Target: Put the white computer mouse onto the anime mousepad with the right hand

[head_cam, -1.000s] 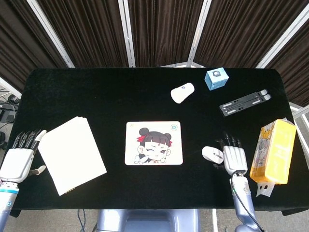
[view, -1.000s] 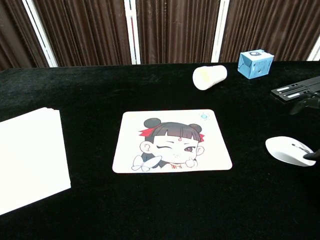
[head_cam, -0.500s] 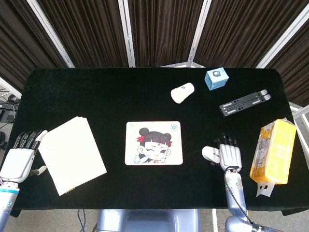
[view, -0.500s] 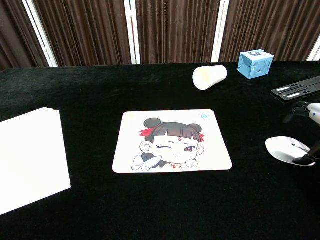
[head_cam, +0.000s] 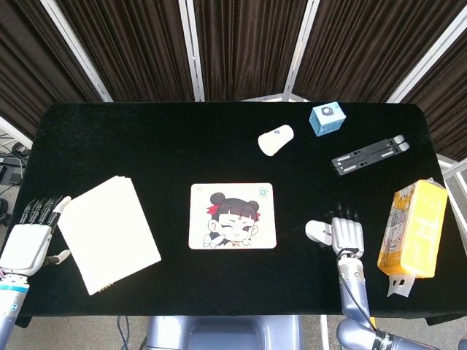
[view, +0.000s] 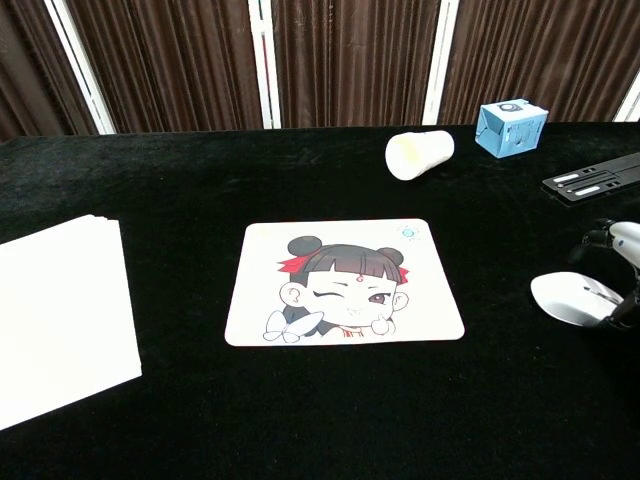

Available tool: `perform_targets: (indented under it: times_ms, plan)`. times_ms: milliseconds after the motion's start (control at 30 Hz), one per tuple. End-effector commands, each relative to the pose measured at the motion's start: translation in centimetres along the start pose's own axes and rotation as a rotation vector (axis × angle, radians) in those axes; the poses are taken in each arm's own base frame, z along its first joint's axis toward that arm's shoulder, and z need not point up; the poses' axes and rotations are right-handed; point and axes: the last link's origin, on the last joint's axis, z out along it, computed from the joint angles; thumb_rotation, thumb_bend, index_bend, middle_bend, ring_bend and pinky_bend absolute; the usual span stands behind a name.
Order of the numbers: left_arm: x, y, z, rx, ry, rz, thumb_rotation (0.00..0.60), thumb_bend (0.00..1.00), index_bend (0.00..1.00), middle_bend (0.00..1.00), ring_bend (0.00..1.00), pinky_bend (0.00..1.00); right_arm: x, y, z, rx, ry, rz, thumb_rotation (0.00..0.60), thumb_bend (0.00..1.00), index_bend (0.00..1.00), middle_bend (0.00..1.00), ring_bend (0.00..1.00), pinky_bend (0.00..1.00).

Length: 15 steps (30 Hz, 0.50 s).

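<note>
Between mousepad (head_cam: 233,216) and mouse (head_cam: 318,232), bare cloth, cup (head_cam: 276,139) behind

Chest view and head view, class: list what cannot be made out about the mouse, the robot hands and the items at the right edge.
- white mouse: its right part is covered by the right robot hand in the head view; whether it is gripped cannot be told.
- Right robot hand, chest view: cut off by the right edge.
- left robot hand: absent from the chest view.
- yellow carton: print too small to read.
</note>
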Motion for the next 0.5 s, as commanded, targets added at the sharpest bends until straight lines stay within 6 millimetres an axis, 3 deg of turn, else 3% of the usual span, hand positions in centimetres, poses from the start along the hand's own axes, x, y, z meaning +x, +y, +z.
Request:
perform_targets:
  times_ms: [33, 67, 133, 200, 300, 500]
  plan:
    - [0.0, 0.0, 0.0, 0.000, 0.001, -0.001, 0.600, 0.12, 0.00, 0.00, 0.00, 0.00, -0.1, 0.0, 0.1, -0.001, -0.003, -0.005, 0.600, 0.22, 0.27, 0.05, 0.00, 0.00]
    - [0.0, 0.0, 0.0, 0.000, 0.002, -0.001, 0.600, 0.12, 0.00, 0.00, 0.00, 0.00, -0.2, 0.0, 0.1, -0.001, -0.004, -0.007, 0.600, 0.23, 0.30, 0.08, 0.00, 0.00]
    - [0.0, 0.0, 0.0, 0.000, 0.000, -0.003, 0.600, 0.12, 0.00, 0.00, 0.00, 0.00, -0.2, 0.0, 0.1, -0.001, -0.002, -0.008, 0.600, 0.25, 0.37, 0.19, 0.03, 0.11]
    - [0.0, 0.0, 0.1, 0.000, 0.001, -0.004, 0.600, 0.12, 0.00, 0.00, 0.00, 0.00, -0.1, -0.2, 0.1, 0.009, 0.016, -0.004, 0.600, 0.27, 0.46, 0.37, 0.18, 0.37]
    - [0.1, 0.0, 0.1, 0.001, 0.005, -0.008, 0.600, 0.12, 0.00, 0.00, 0.00, 0.00, 0.1, -0.5, 0.0, 0.034, 0.048, -0.011, 0.600, 0.27, 0.58, 0.55, 0.38, 0.59]
    - [0.1, 0.0, 0.1, 0.000, 0.006, -0.014, 0.600, 0.11, 0.00, 0.00, 0.00, 0.00, 0.5, -1.5, -0.2, 0.094, 0.097, 0.001, 0.600, 0.27, 0.62, 0.59, 0.43, 0.63]
